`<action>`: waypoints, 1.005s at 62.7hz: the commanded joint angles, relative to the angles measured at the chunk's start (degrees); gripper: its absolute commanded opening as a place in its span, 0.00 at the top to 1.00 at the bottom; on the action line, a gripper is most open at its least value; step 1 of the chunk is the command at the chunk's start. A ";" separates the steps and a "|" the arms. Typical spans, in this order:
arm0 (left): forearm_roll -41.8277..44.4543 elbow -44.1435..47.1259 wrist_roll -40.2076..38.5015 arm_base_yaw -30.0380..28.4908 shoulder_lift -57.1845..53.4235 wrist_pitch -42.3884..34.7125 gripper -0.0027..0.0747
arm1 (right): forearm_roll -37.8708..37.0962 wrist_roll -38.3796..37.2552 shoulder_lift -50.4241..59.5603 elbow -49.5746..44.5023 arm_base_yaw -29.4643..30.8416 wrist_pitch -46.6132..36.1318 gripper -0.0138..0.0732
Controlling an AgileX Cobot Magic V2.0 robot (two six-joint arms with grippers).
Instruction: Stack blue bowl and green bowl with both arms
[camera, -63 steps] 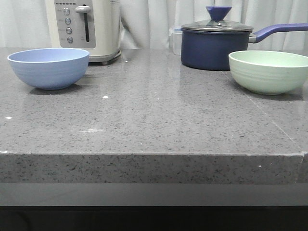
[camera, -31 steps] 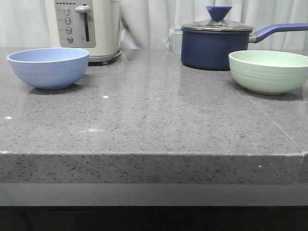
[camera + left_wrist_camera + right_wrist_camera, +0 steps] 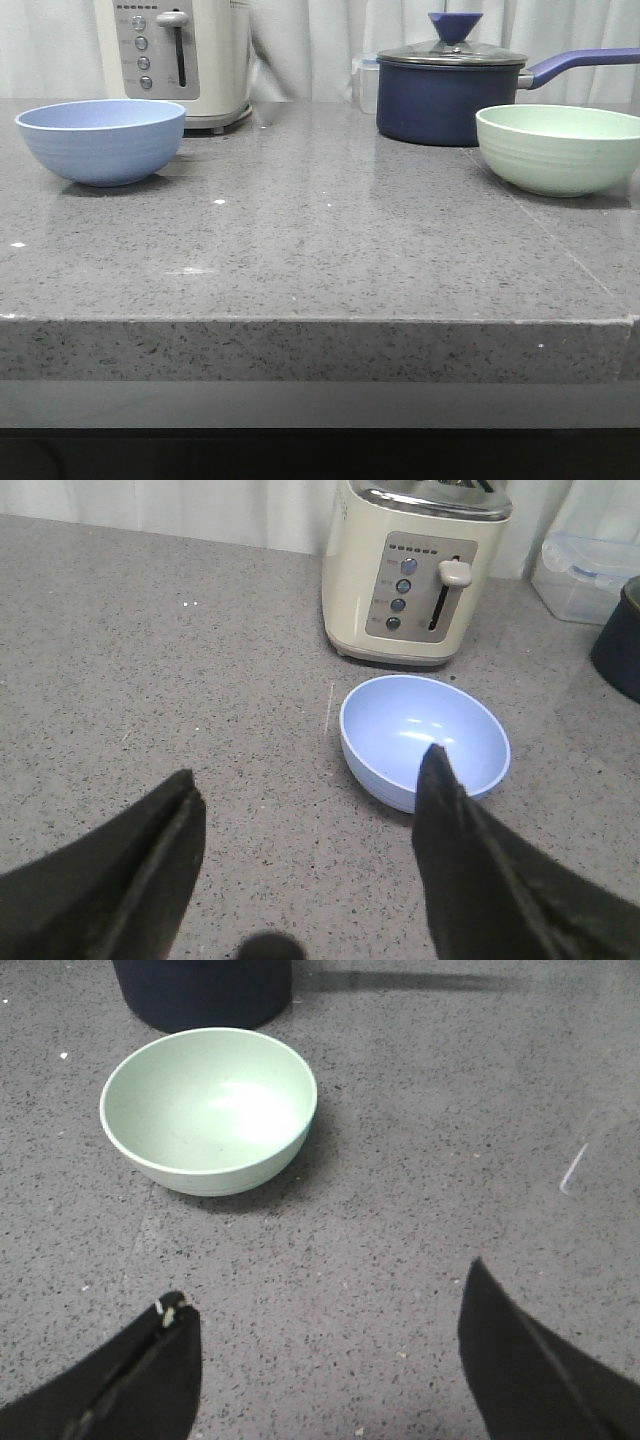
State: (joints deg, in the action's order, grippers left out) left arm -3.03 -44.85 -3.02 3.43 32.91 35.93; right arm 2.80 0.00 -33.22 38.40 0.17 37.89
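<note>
Nothing is seen moved since before; blue bowl (image 3: 425, 742) lies ahead of open, empty left gripper (image 3: 305, 855), green bowl (image 3: 209, 1108) ahead of open, empty right gripper (image 3: 325, 1355).

A grey speckled stone countertop (image 3: 330, 240) with a thick front edge fills the scene, glossy enough to catch soft reflections. Behind it hang pale pleated curtains (image 3: 310, 45) (white or light grey), evenly lit by diffuse light.
</note>
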 commanded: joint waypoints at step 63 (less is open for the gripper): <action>-2.72 -1.52 3.02 22.17 0.50 -3.82 0.38 | 13.40 4.93 -54.20 42.87 5.55 15.84 0.24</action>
State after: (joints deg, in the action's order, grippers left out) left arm -5.23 -44.85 0.00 25.17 32.91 36.04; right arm 12.23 2.16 -86.42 78.18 4.87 55.39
